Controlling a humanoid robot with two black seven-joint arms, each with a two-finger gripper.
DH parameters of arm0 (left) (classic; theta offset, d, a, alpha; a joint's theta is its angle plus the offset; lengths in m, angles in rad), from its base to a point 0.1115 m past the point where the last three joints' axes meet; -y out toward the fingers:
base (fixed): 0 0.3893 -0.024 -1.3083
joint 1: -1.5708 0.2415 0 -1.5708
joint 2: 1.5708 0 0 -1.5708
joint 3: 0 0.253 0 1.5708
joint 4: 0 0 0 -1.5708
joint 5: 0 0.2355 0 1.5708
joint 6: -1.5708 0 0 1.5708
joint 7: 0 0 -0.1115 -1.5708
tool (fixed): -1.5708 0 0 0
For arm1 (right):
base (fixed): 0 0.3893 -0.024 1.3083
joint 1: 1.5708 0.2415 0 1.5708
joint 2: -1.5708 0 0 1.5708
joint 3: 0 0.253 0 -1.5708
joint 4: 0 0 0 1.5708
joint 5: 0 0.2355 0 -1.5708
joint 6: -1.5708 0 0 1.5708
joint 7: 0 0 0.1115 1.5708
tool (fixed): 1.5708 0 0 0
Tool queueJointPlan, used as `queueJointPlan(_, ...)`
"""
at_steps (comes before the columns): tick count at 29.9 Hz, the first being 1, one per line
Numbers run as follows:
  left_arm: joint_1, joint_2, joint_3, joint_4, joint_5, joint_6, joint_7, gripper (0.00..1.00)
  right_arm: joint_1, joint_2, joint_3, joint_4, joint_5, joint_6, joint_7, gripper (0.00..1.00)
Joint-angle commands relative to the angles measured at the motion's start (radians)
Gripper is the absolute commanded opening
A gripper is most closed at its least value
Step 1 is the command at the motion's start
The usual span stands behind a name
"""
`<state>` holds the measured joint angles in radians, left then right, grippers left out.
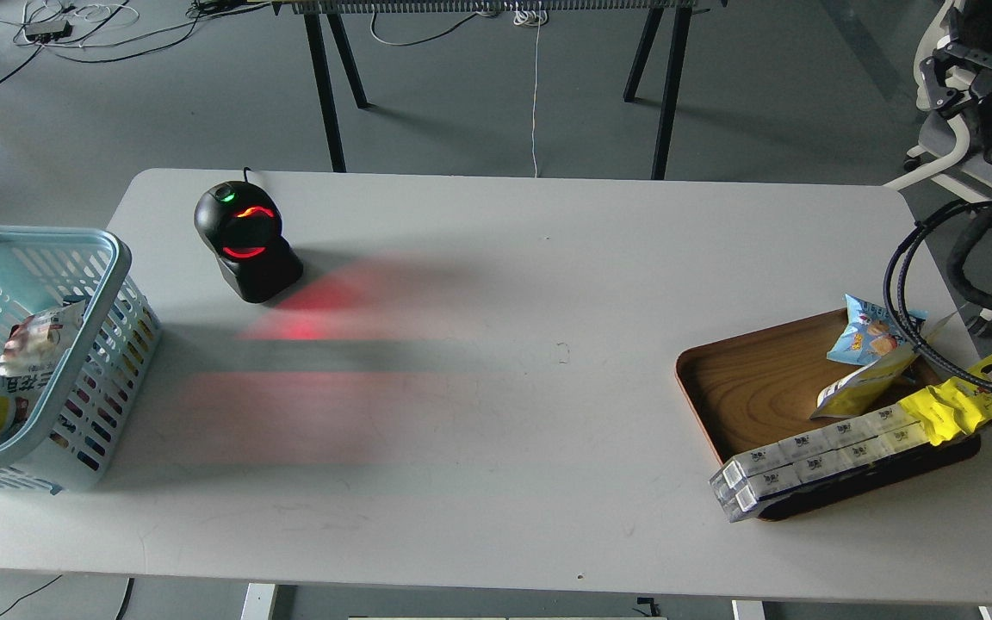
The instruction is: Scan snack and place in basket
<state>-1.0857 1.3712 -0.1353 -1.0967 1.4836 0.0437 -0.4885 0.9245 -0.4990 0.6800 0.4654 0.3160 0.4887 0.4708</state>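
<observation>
The snack pouch (862,385), light, soft and probably slippery, is best pinched by its flat top seam; neither pincer is seen, so its state cannot be told.

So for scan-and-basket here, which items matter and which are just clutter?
Job items:
- snack pouch, yellow and white, lying in the wooden tray
- blue basket, table's left edge
- scanner, lit red

Lying about:
- wooden tray
- light blue bag
- bright yellow packet
- long white boxes
- packets already in the basket
</observation>
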Motion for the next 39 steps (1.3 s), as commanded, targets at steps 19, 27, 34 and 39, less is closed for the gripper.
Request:
queueJointPlan(19,-0.088,-0.635,-0.378,0.399,-1.107,-0.295,0.01,0.96,0.114,-0.012,0.007,-0.014,-0.002,0.0,-0.087,0.99)
queueJointPlan(27,-0.065,-0.788,-0.409,0.437,-1.485,-0.341,0.152,0.98,0.108,0.01,0.049,-0.017,0.006,0.0,-0.124,0.99)
queueJointPlan(34,-0.008,-0.889,-0.409,0.436,-1.764,-0.427,0.183,0.99,0.05,0.062,0.093,-0.014,0.008,0.0,-0.129,0.99)
queueJointPlan(39,0.075,-0.908,-0.417,0.426,-1.774,-0.485,0.183,0.99,0.025,0.074,0.125,-0.002,0.009,0.0,-0.138,0.99)
